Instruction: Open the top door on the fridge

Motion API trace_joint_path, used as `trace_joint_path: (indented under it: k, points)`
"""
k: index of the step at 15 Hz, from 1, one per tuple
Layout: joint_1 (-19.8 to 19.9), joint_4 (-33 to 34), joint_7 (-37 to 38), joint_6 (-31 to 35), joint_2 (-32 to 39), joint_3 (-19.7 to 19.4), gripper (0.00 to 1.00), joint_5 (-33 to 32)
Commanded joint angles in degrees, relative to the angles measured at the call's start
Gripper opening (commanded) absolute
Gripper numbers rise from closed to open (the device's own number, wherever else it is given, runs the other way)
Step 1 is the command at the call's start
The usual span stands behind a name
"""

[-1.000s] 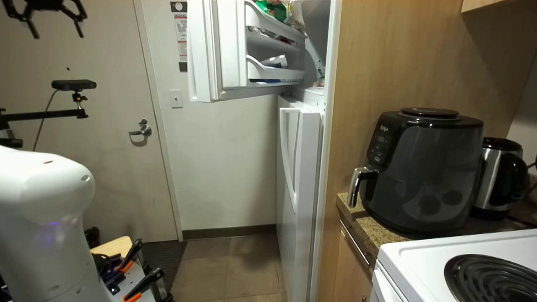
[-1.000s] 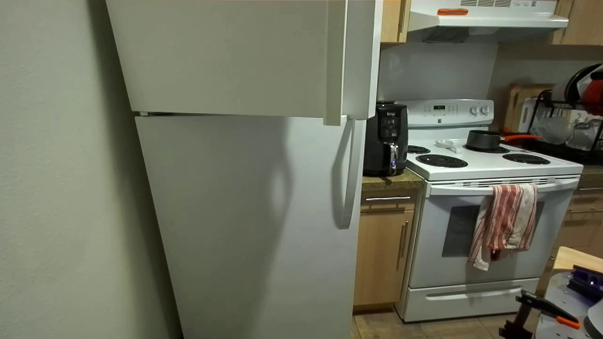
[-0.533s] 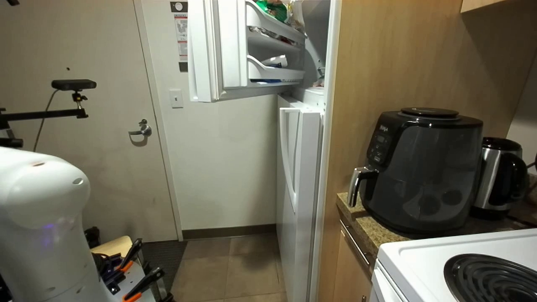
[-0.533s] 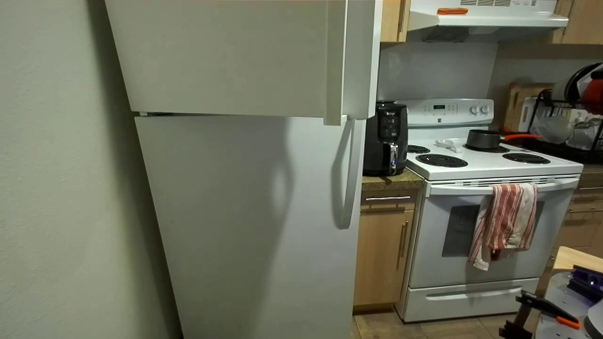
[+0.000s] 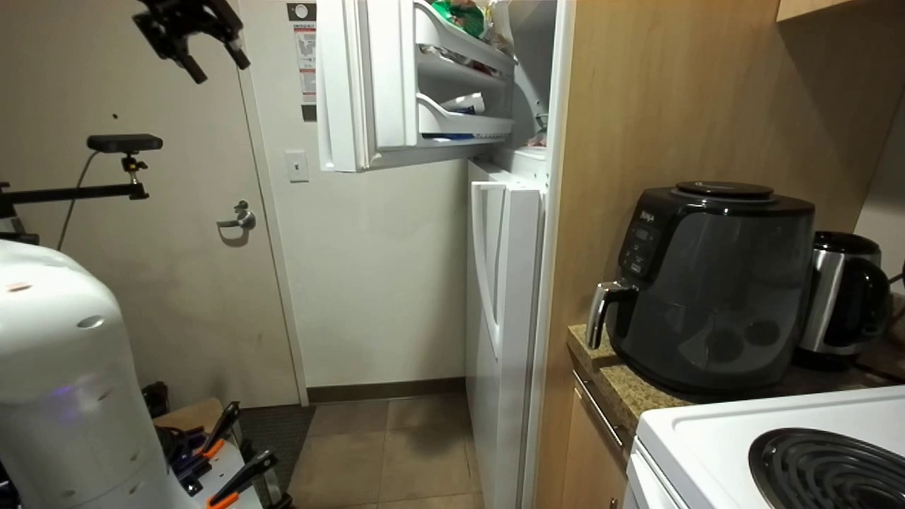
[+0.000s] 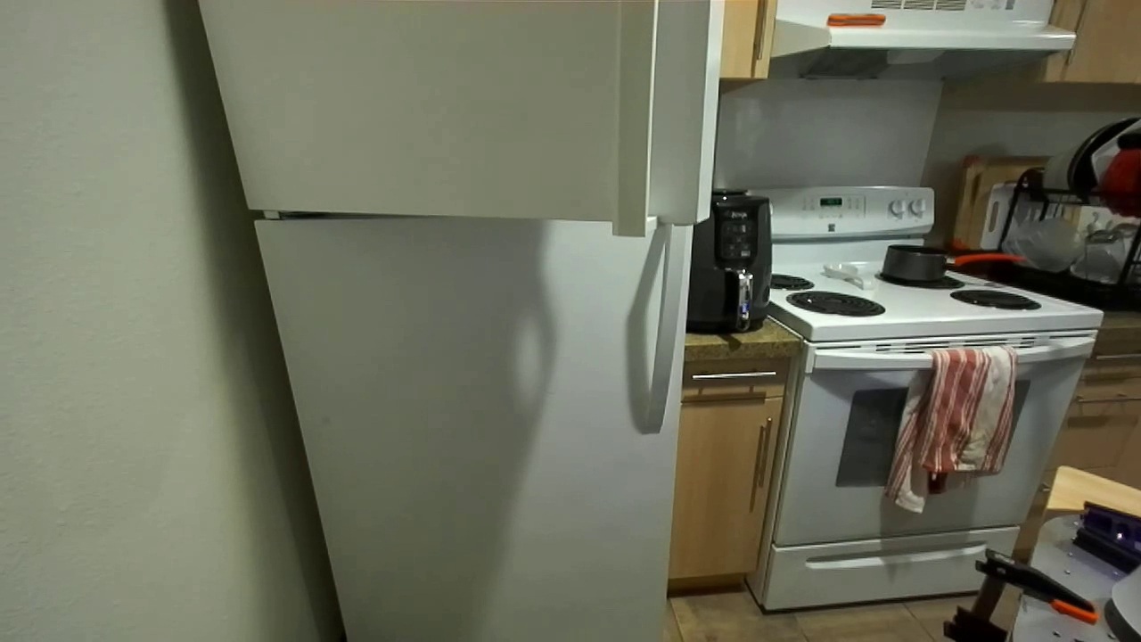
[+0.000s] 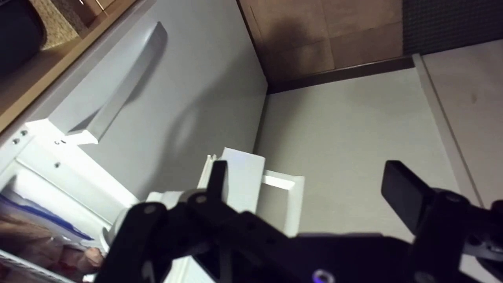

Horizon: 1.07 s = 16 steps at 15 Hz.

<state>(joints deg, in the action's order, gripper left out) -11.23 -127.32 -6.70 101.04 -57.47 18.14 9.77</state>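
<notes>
Freezer racks [image 5: 463,126] on the inner side of the top door [image 5: 392,78] hold a green package [image 5: 459,15] above and a white-and-blue item [image 5: 465,104] below, the door standing swung wide on your fridge [image 6: 463,401]. In the wrist view, a blue-edged bag [image 7: 47,216] and pinkish contents [image 7: 78,257], too blurred to name, lie in the freezer compartment [image 7: 78,184]. Your gripper [image 7: 306,179] spreads its fingers [image 7: 404,196] well apart, the door's handle [image 7: 295,208] and pale wall [image 7: 353,129] showing beyond the gap; in an exterior view it hangs tilted at upper left, clear of the door. Half a second earlier, that view catches only a dark tip in its upper corner, and your white arm [image 5: 56,382] stands farther right; the top door keeps the same angle. A black air fryer [image 5: 714,290] and a steel-and-black kettle [image 5: 827,297] stand on a speckled countertop [image 5: 629,382] beside the white stove [image 6: 891,325], where a dark pan [image 6: 914,263] sits and a striped towel [image 6: 967,410] hangs. Brown tiles [image 5: 382,452] cover the floor.
</notes>
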Motion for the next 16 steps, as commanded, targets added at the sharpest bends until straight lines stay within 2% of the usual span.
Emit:
trace_joint_path:
  k: [1,4,8,12,16]
  points:
    - [4.92,-4.01,8.63,11.29,7.56,2.46,1.00,-1.85]
    - [9.05,-3.51,14.53,17.41,15.09,1.69,1.00,-4.02]
    - [11.05,-0.05,15.31,22.23,24.16,-2.54,1.00,-5.81]
    - [11.52,4.90,15.40,24.68,31.92,-6.07,1.00,-7.55]
    - [10.36,9.91,13.39,29.06,38.55,-7.05,1.00,-10.20]
